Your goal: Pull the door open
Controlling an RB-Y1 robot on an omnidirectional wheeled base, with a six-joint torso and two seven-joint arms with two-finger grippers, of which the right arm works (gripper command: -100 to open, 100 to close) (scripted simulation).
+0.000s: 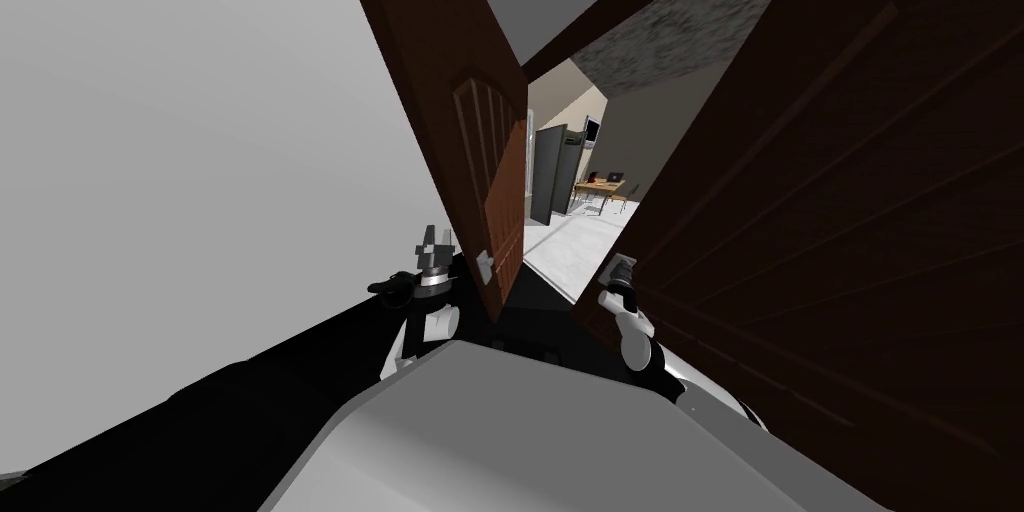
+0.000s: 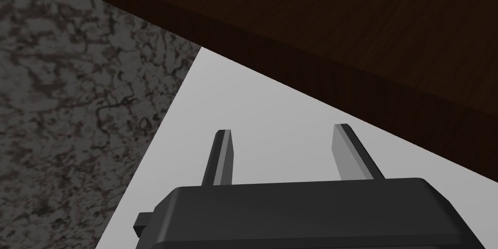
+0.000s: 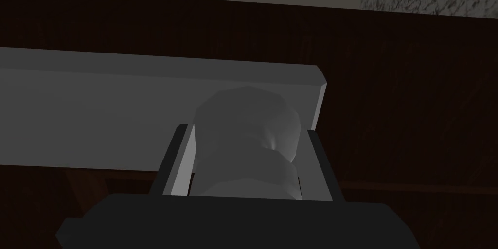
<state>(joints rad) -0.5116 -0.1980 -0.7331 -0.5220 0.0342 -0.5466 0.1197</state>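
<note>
- Our right hand (image 1: 621, 281) is shut on the grey knob (image 3: 245, 115). Both fingers press the knob's sides, and the knob lies straight ahead of the hand, in line with it.
- The knob sits on a grey plate (image 3: 97, 115) near the free edge of the dark brown door (image 1: 850, 236). The door's face slants across the right of the head view, directly in front of our right arm.
- The door already stands ajar. An opening (image 1: 565, 226) separates its free edge from a second leaf (image 1: 470, 86), also brown, and a lit room shows through it.
- We judge that the pull must run back toward us, away from the door's face, then curve as the door swings. We cannot see the hinges and take them to lie at the edge far from the knob.
- Our left hand (image 1: 431, 246) has its fingers wide apart and holds nothing. It hangs beside the second leaf, near a small grey handle (image 1: 483, 262), so only the right hand has a hold on the door.
</note>
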